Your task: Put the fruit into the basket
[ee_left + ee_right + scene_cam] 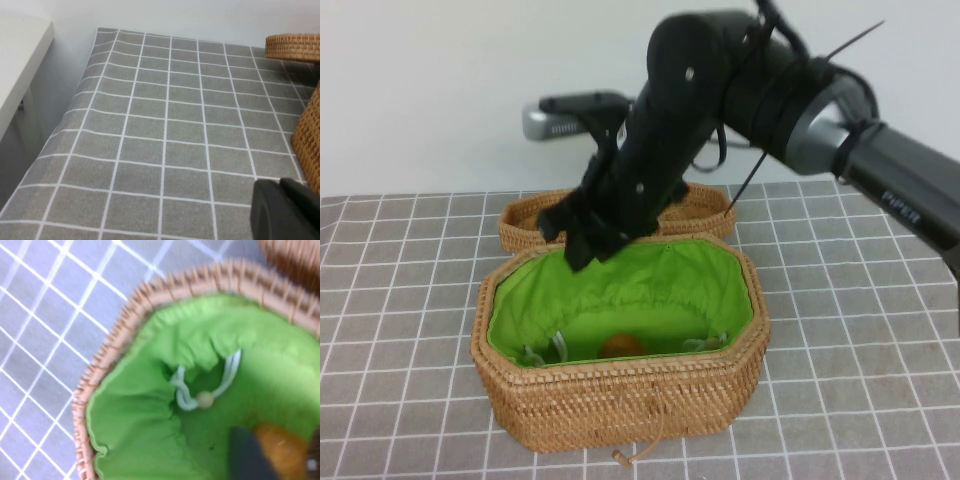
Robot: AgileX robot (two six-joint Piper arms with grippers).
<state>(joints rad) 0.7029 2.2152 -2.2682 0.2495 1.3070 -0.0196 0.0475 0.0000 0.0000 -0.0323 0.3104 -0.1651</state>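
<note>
The wicker basket (620, 405) with green lining stands open at the table's middle, its lid (520, 222) lying flat behind it. The orange fruit (620, 346) lies on the lining at the bottom, near the front wall. My right gripper (583, 243) hangs over the basket's back left rim, open and empty. In the right wrist view the fruit (282, 452) shows below, between the two dark fingers (245, 455), inside the basket (125, 325). My left gripper (285, 212) is low over the table to the left of the basket (307, 145), with its fingers together.
A grey checked cloth (850, 300) covers the table. A drawstring cord with a bead (204, 399) lies in the lining. The basket's lid (292, 47) also shows in the left wrist view. A white ledge (20, 65) borders the table on the far left.
</note>
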